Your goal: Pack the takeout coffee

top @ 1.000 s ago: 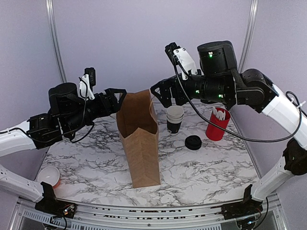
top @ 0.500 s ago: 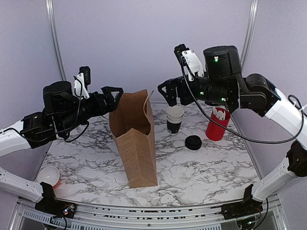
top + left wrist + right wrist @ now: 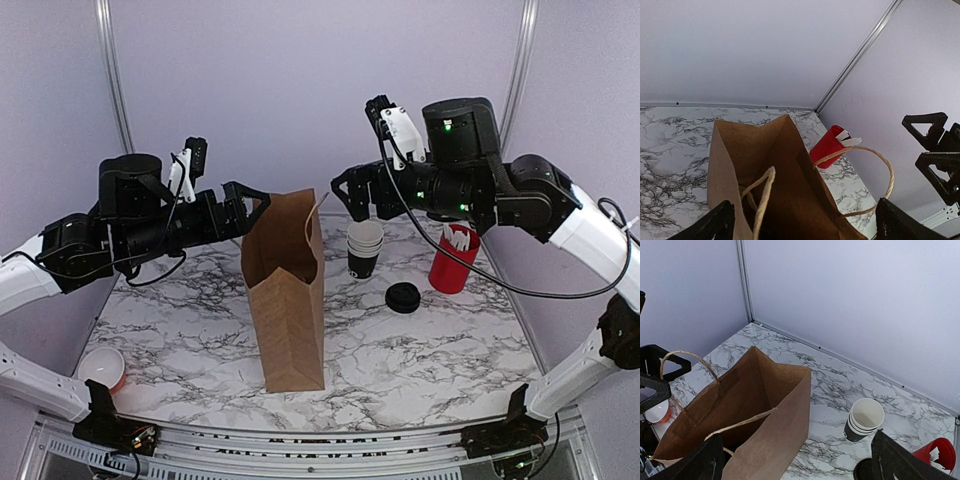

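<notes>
Located takeout coffee (image 3: 403,298) toward right edge of worktop (image 3: 450,350), apart from bag (image 3: 290,300); judged light, thin-walled, crushable; advise gentle grip on cup wall below rim; left hand (image 3: 252,208), right hand (image 3: 348,197) released, empty.

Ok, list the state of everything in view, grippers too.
brown paper bag: upright, mouth open
stack of paper cups: upright, nested, unlidded
black lid: loose on the table
red cup: upright, holding white sticks
small cup, near left edge: upright
left gripper: open, empty
right gripper: open, empty
</notes>
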`<control>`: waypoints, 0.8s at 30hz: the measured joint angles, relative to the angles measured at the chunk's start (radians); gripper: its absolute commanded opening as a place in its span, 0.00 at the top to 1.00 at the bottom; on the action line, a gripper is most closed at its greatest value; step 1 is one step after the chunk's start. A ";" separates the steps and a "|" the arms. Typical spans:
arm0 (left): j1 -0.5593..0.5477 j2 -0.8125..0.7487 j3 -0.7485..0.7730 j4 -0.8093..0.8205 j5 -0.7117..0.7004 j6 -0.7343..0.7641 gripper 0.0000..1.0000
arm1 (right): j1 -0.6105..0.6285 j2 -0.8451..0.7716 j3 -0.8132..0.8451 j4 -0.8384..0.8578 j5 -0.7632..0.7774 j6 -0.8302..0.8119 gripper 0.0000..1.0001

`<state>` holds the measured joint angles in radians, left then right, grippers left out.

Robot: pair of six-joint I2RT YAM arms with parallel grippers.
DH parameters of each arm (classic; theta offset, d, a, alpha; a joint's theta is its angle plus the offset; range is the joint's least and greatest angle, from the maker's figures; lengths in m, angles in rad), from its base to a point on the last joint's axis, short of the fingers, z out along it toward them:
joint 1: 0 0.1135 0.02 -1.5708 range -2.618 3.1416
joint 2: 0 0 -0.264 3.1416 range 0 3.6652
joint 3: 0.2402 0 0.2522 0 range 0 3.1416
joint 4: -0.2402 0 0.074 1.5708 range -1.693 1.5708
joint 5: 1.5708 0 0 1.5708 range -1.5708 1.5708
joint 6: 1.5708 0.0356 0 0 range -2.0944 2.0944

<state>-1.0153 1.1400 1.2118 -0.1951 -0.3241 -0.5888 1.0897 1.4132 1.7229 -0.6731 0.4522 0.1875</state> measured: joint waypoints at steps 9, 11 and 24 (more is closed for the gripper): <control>0.003 -0.008 0.000 -0.056 0.023 -0.025 0.01 | -0.021 -0.019 -0.035 0.002 -0.002 0.004 0.00; 0.003 -0.017 0.000 -0.063 0.012 -0.024 0.01 | -0.032 -0.026 -0.043 0.002 -0.003 0.005 0.00; 0.010 -0.096 0.000 -0.072 -0.108 0.020 0.01 | -0.146 -0.109 -0.172 0.016 -0.025 0.043 0.00</control>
<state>-1.0054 1.0439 1.2118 -0.2672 -0.4320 -0.5686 0.9440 1.3041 1.5505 -0.6575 0.4274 0.2310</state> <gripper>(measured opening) 0.993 0.998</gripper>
